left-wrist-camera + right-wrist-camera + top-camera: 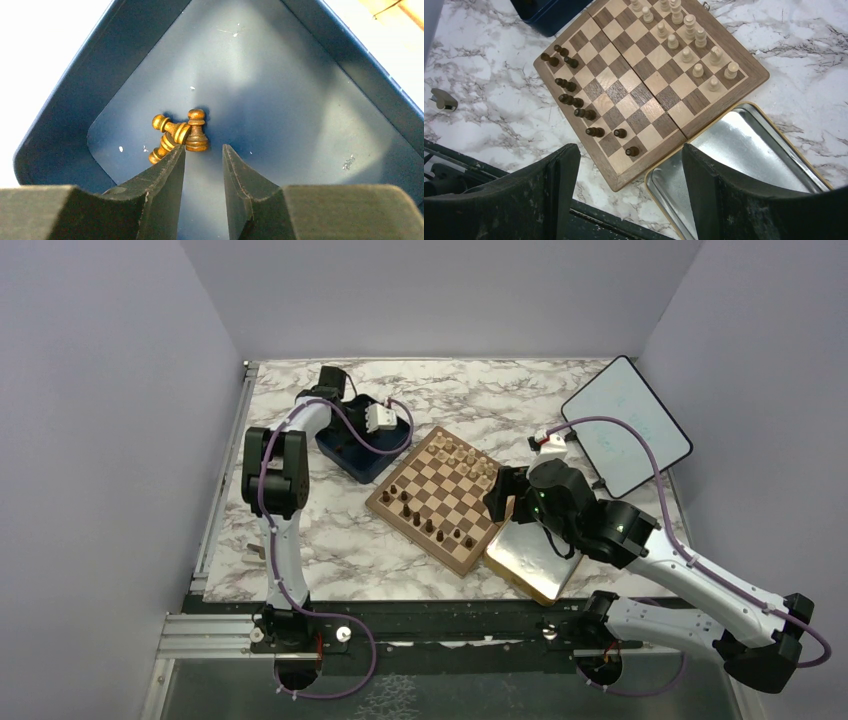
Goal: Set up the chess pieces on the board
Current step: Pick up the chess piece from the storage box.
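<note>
The board (445, 490) lies turned diamond-wise in the middle of the table, and it also shows in the right wrist view (644, 95). Several dark brown chess pieces (569, 86) stand along its near-left side (428, 525). Three more brown pawns (196, 131) sit in a corner of the dark blue box (75, 75); all three lie on their sides. My left gripper (203, 148) is inside the box (345, 455), narrowly open and empty, just short of those pawns. My right gripper (629, 147) is wide open and empty, above the board's right corner.
Pale beige chessmen (689, 30) fill the board's far-right side. A gold-rimmed metal tray (744, 150) lies against the board's near-right edge (535, 560). A white tablet-like panel (625, 425) lies at the back right. A small beige object (444, 99) lies near the table's front-left edge.
</note>
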Controlling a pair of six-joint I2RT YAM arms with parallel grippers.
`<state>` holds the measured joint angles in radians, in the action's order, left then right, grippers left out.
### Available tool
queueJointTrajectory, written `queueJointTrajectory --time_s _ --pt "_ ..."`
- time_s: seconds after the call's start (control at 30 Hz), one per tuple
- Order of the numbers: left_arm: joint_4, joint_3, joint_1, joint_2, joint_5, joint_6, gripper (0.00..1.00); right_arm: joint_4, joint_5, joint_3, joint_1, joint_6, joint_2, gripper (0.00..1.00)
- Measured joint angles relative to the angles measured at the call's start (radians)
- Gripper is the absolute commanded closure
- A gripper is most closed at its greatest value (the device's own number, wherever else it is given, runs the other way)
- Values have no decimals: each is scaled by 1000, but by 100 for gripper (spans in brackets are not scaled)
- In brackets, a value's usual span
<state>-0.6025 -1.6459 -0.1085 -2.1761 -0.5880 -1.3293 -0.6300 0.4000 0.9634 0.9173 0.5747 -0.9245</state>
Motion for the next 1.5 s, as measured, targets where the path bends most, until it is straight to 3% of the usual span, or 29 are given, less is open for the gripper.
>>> queueJointTrajectory --time_s 0.63,0.93,1.17,1.23,1.3,1.33,1.43,1.5 --pt "3 -51 -24 -37 9 104 76 0 0 -8 0 0 3 20" --pt "10 -64 -25 -44 29 175 76 0 0 -9 0 0 3 20" --pt "42 -47 -27 -28 62 286 68 0 0 -17 0 0 8 20" --pt "51 -35 -29 -17 88 341 60 0 0 -18 0 0 10 20" --pt "55 -25 -29 -7 116 381 27 0 0 -18 0 0 13 20" --pt "55 -20 -29 0 137 401 18 0 0 -18 0 0 16 20" --pt "56 -13 -29 17 179 458 1 0 0 -22 0 0 27 20" --pt "62 -2 -29 34 196 486 1 0 0 -24 0 0 32 20"
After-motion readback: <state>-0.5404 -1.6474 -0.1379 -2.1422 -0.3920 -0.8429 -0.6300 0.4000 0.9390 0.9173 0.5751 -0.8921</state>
